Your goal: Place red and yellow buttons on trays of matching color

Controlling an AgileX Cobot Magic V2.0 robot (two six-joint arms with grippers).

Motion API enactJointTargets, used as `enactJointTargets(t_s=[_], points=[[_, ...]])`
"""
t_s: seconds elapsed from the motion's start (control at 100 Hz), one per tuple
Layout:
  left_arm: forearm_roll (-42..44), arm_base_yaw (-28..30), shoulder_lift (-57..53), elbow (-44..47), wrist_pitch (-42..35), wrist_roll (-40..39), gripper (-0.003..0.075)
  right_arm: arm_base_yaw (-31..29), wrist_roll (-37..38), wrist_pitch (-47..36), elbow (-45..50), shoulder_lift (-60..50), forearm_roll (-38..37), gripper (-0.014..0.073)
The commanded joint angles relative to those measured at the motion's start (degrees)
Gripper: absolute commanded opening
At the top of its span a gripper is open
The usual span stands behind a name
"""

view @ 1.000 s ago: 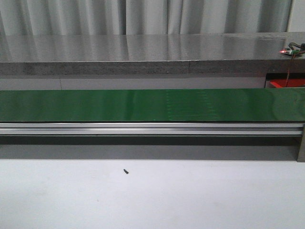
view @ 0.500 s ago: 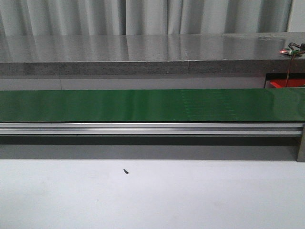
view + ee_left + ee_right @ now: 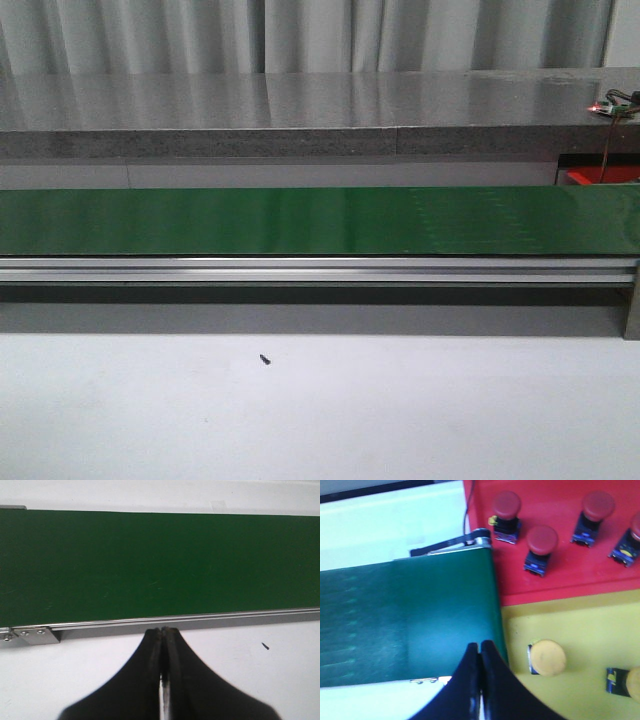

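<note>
The buttons lie only in my right wrist view: four red buttons, e.g. one [image 3: 542,547] with a domed cap on a dark, blue-marked base, rest on the red tray [image 3: 555,582], and a yellow button [image 3: 547,657] lies on the yellow tray [image 3: 570,630], with a second yellow one cut off at the frame edge. Each colour already sits on its matching tray. I judge these parts light and rigid, the smooth round caps likely to slip between my fingers; the squarer base below the cap would give the surer hold. The two trays touch along one edge, just beside the end of the green conveyor belt [image 3: 300,220], which carries no button in any view. My right gripper [image 3: 480,647] hangs over the belt's end near the yellow tray, jaws pressed together, holding nothing. My left gripper [image 3: 162,632] hovers by the belt's aluminium rail [image 3: 200,621], jaws likewise together and empty. A small dark speck [image 3: 265,359] lies on the white table [image 3: 400,420]. I judge that I am waiting for the next button to arrive.
</note>
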Motion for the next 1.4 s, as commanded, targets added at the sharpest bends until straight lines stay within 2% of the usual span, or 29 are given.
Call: enactJointTargets(t_s=[0.0,0.17,0.38,0.54,0.7,0.85,0.99,1.29,1.39], points=[[-1.73,-0.61,-0.89,-1.42,-3.62,-0.07,-0.0020,3.36,-1.75,-1.89,-1.50,-3.18,0.58,-0.0067],[-1.82,-0.61,-0.89,-1.42,-5.74,-0.07,-0.0020,10.89,-2.48,-2.00,-1.45,-6.27,-0.69,-0.0067],[-3.15,-0.61,-1.04,-1.42,-7.77,-0.07,-0.0020,15.53,-2.48,-7.43,2.83,-11.76,-1.16,-0.0067],[-3.15,-0.61,-3.23,-1.42,-8.18,-0.07,-0.0020,16.05,-2.48,-14.17,11.48,-18.92,-1.16,-0.0067],[-3.04,-0.61,-8.02,-0.18,-11.91,-0.07,-0.0020,16.05,-2.48,-20.41,20.22,-27.10,-1.33,-0.0067],[-2.77,-0.61,-13.66,2.77,-16.60,-0.07,-0.0020,16.05,-2.48,-19.89,25.91,-33.85,-1.33,-0.0067],[-2.73,-0.61,-16.75,3.07,-17.21,-0.07,-0.0020,16.05,-2.48,-18.86,28.45,-37.38,-1.33,-0.0067],[-2.73,-0.61,-16.79,3.07,-18.32,-0.07,-0.0020,16.05,-2.48,-16.89,28.62,-37.97,-1.28,-0.0067],[0.38,-0.61,-16.79,3.07,-18.71,-0.07,-0.0020,16.05,-2.48,-16.93,28.62,-37.97,-1.28,-0.0067]])
